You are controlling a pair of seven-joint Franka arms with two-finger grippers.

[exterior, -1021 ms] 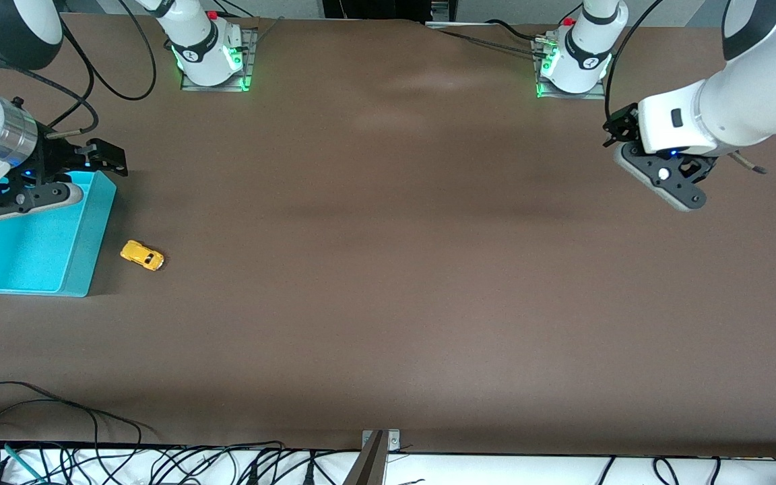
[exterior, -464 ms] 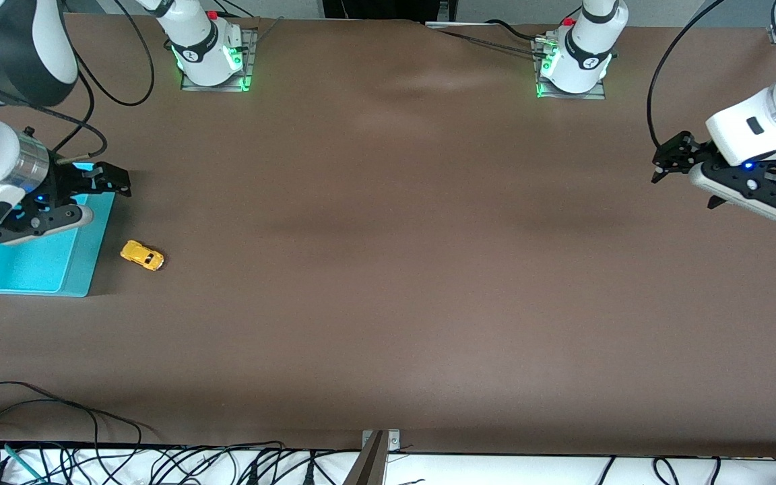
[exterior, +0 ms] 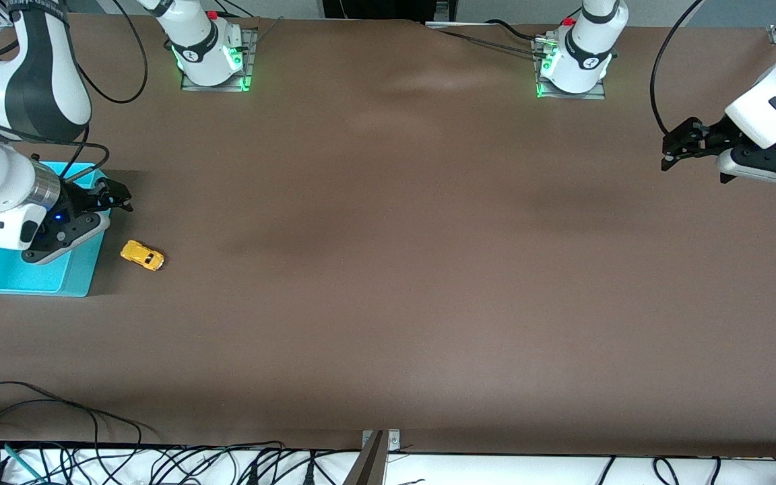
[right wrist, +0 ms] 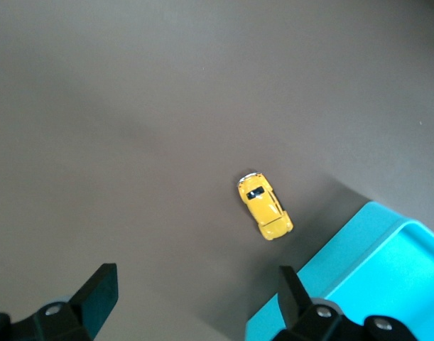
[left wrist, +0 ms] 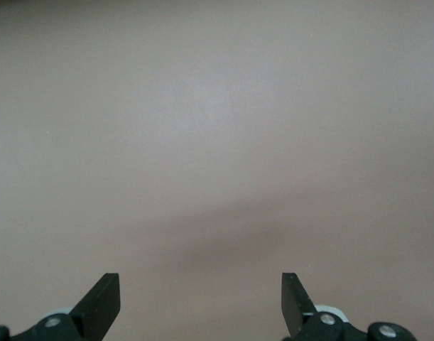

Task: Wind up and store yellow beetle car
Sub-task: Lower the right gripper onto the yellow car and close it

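Right hand (exterior: 117,196) wide open, empty | left hand (exterior: 679,144) wide open, empty

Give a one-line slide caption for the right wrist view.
Open right gripper above yellow beetle car beside turquoise bin.

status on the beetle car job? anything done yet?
Nothing done: the yellow beetle car sits on the table beside the turquoise bin, untouched. In hand: the right gripper, open, hangs over the bin's edge near the car. The left gripper waits, open. Left: grasp, wind, store.
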